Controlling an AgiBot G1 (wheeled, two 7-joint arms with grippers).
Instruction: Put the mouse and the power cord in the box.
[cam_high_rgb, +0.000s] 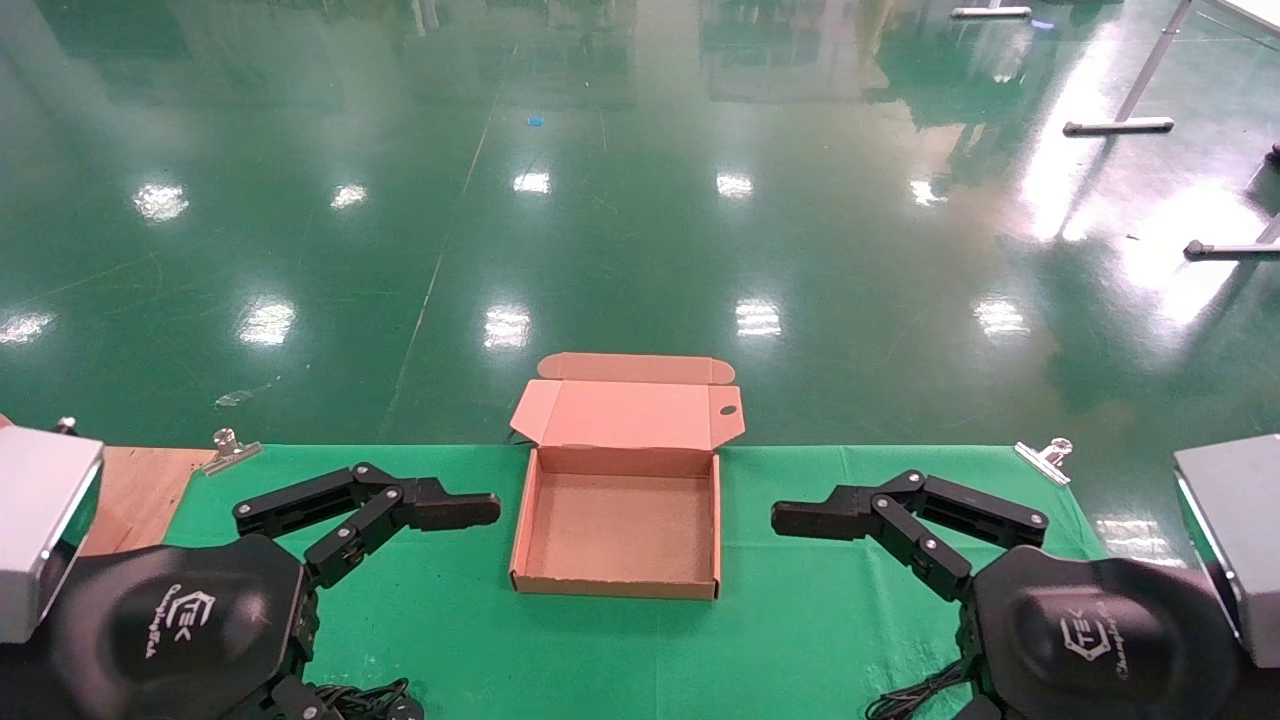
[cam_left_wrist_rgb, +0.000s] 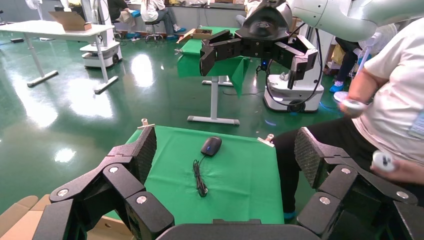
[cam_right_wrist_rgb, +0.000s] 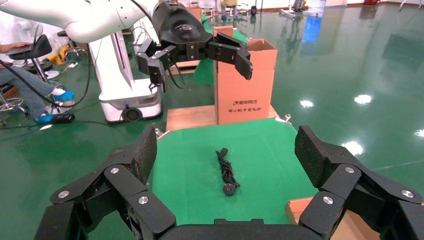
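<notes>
Both hands unclenched, L (cam_high_rgb: 470, 510) & R (cam_high_rgb: 800, 518), flanking open box (cam_high_rgb: 620, 580); mouse (cam_left_wrist_rgb: 211, 146) on green cloth (cam_left_wrist_rgb: 235, 185).

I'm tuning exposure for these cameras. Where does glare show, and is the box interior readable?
Head view: ceiling lights glare in bright patches on the green floor, strongest at the right; the box interior is evenly lit and readable. Left wrist view: glare on the floor behind the mouse.
</notes>
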